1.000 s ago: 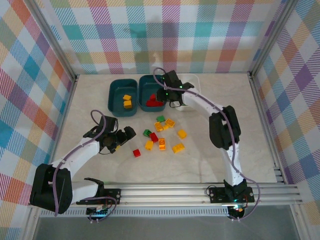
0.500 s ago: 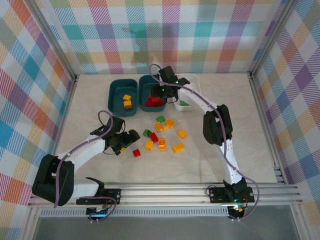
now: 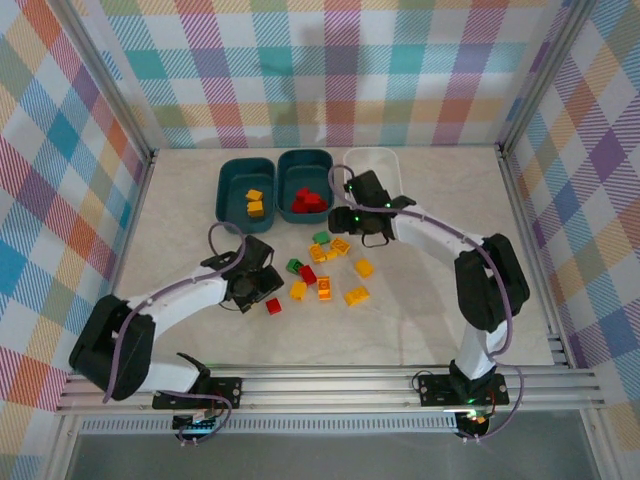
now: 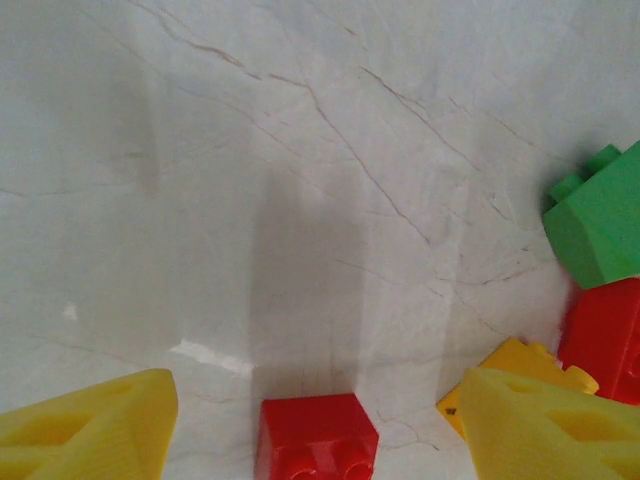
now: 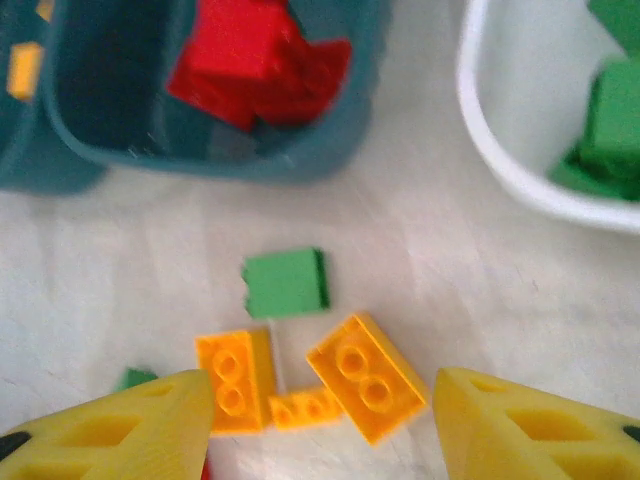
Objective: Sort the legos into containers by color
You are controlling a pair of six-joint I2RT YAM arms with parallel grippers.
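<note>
Legos (image 3: 323, 272) lie loose in a cluster at the middle of the bench (image 3: 180, 220), and you have bare surface open on every side of them: left and right toward the checked walls (image 3: 60, 150), and near toward the rail (image 3: 350, 380). One red brick (image 4: 315, 440) sits apart at the cluster's near-left edge, lined up between the yellow fingers (image 4: 95, 430) of the left claw (image 4: 315, 392), which is spread wide and holds nothing. A green brick (image 4: 595, 220), a second red brick (image 4: 605, 340) and an orange brick (image 4: 515, 365) crowd that claw's right side. The right claw (image 5: 322, 392) is likewise wide and empty, over the cluster's far edge, where a flat green piece (image 5: 287, 283) and three orange bricks (image 5: 365, 377) lie close together. Just beyond stand the containers (image 3: 305, 153) side by side: a teal bin (image 5: 250, 170) of red bricks (image 5: 255, 60), a white bin (image 5: 500, 170) of green ones (image 5: 615, 120), a strip of bare bench between them, and a second teal bin (image 3: 232, 190) with two yellow-orange bricks (image 3: 254, 202). The bricks are glossy studded plastic, square or oblong; the bins are smooth with rounded corners; the bench is pale and veined like marble
</note>
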